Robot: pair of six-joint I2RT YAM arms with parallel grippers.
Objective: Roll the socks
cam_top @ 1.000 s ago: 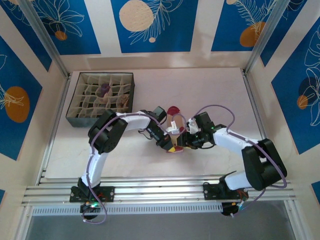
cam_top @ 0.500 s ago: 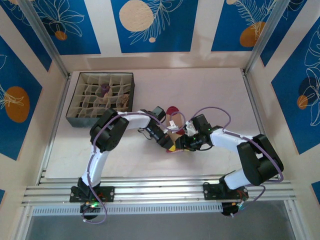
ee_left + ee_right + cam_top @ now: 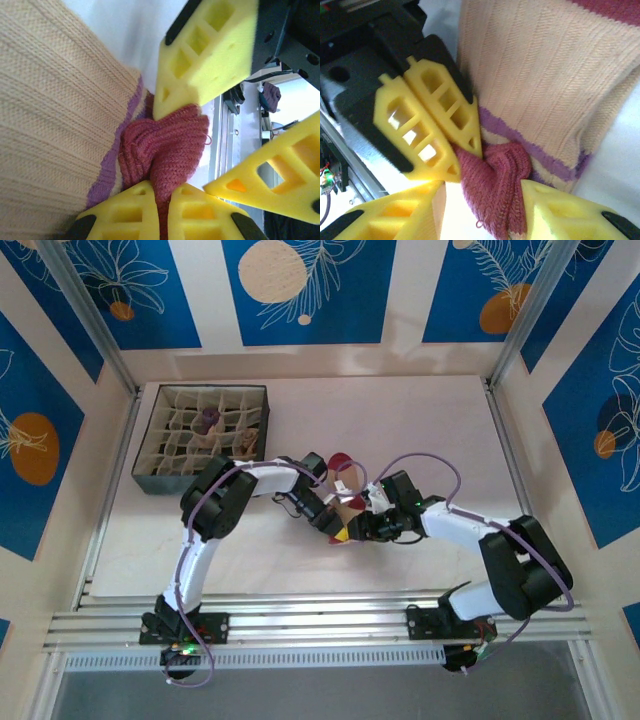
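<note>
Near the middle of the table [image 3: 430, 420], the tan sock [image 3: 349, 502] is lying partly hidden beneath both grippers. The left gripper [image 3: 160, 192] is pinching the sock's dark-red cuff [image 3: 165, 145], jaws nearly together. The right gripper [image 3: 482, 186] is straddling that cuff, jaws partly apart and touching it on one side. Both wrist views are cutting off the sock's body.
</note>
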